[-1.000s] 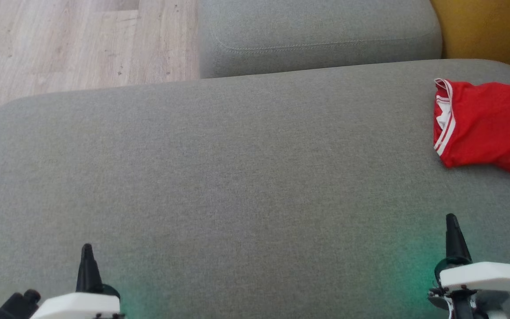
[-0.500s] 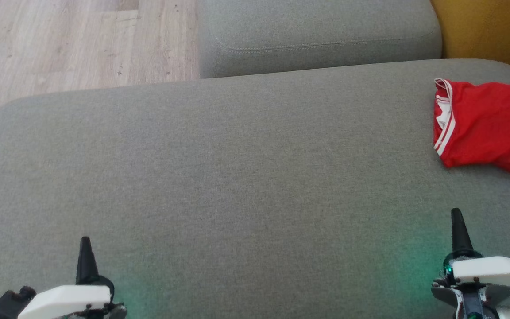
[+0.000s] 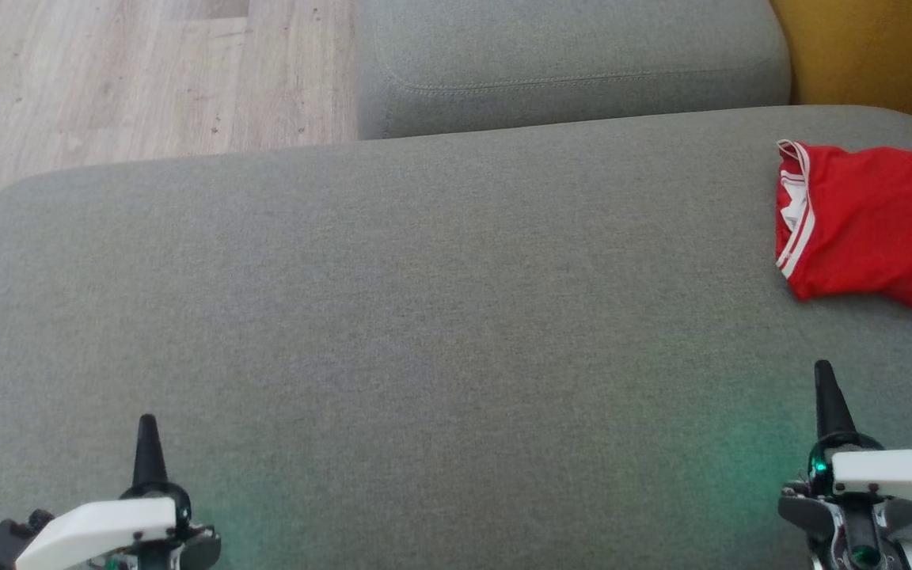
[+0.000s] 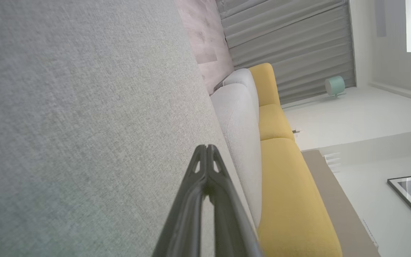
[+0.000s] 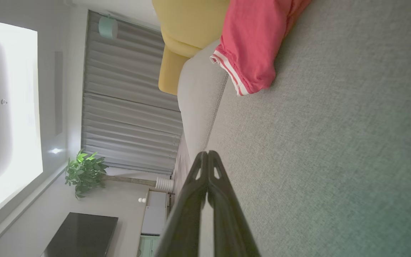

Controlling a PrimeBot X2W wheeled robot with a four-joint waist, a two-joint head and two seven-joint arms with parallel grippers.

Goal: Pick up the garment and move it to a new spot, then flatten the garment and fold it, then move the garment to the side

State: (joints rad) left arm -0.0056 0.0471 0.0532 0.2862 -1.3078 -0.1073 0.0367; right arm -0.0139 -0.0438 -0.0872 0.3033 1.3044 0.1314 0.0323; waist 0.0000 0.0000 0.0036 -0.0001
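1. Grey seat cushion point(image 3: 424, 317): a broad woven surface with rounded corners. It is the landmark for every entry below.
2. Wooden floor point(image 3: 108, 79): pale planks, beyond the seat cushion's far left corner.
3. Second cushion point(image 3: 567, 63): the same grey cloth with a stitched seam, butted against the seat cushion's far edge, right of the floor patch.
4. Yellow upholstery point(image 3: 875, 47): past the seat cushion's far right corner, beside the second cushion.
5. Garment point(image 3: 875, 226): red with white striped trim at one hem. It lies on the seat cushion at its far right corner, compactly folded, and its right part is cut by the head view's edge. Nothing touches it. In the right wrist view the garment point(image 5: 255, 43) sits ahead of the fingers, well apart from them.
6. Right gripper point(image 3: 823, 380): over the seat cushion's near right part, fingers pointing toward the garment with bare cloth between. In its wrist view the right gripper point(image 5: 205, 154) is clenched, tips pressed together, grasping nothing.
7. Left gripper point(image 3: 146, 431): over the seat cushion's near left part, far from the garment. In its wrist view the left gripper point(image 4: 206, 148) is likewise clenched tip to tip and empty.
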